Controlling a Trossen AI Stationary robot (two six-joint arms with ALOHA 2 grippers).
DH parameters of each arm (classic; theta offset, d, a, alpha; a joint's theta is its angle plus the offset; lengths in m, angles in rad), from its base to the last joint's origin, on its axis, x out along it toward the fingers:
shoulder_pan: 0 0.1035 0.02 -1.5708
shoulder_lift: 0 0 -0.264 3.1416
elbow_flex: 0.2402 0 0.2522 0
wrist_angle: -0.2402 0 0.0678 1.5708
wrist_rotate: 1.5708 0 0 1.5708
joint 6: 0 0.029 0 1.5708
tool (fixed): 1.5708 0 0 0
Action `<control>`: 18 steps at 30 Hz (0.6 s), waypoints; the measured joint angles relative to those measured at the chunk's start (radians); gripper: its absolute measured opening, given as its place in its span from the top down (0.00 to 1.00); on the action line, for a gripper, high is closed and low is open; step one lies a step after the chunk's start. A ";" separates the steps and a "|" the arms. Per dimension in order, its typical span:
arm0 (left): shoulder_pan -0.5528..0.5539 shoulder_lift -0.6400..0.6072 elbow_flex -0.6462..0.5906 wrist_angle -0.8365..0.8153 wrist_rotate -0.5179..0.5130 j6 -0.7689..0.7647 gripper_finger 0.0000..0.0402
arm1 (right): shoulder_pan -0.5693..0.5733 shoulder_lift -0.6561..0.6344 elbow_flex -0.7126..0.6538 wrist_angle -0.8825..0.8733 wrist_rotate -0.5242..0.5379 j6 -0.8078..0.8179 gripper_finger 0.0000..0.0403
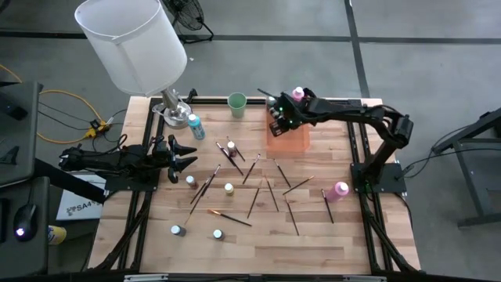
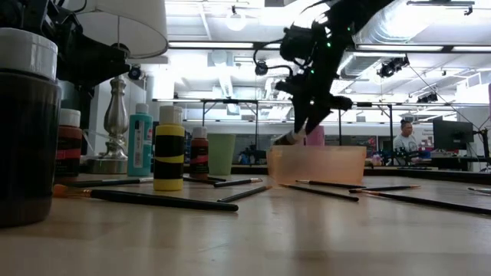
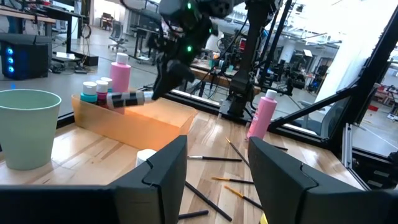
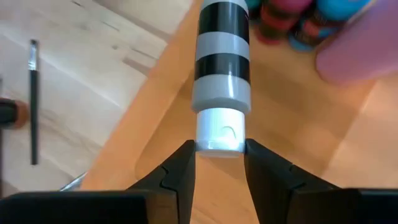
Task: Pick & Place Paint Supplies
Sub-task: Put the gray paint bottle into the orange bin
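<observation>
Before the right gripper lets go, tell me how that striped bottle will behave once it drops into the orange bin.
The striped bottle is round and smooth, held sideways by its cap in the right gripper, so it will probably land on its side and roll. The orange bin walls should stop it. It looks rigid and small, likely light.

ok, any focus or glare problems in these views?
Low view: the dark jar nearest the lens is soft, and ceiling lights wash out the background. Right wrist view: bottles beyond the striped bottle are blurred. Left wrist view: bright backlight at the picture's right.
</observation>
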 joint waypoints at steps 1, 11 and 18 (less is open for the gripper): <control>0.000 0.000 0.000 0.000 0.000 0.000 0.58 | -0.003 0.000 0.018 -0.021 -0.007 -0.002 0.72; 0.000 0.000 0.000 0.000 0.000 0.000 0.58 | -0.042 0.004 0.254 -0.336 -0.129 -0.004 0.71; 0.000 0.000 0.000 0.000 0.000 0.000 0.58 | -0.053 0.117 0.456 -0.577 -0.174 -0.100 0.71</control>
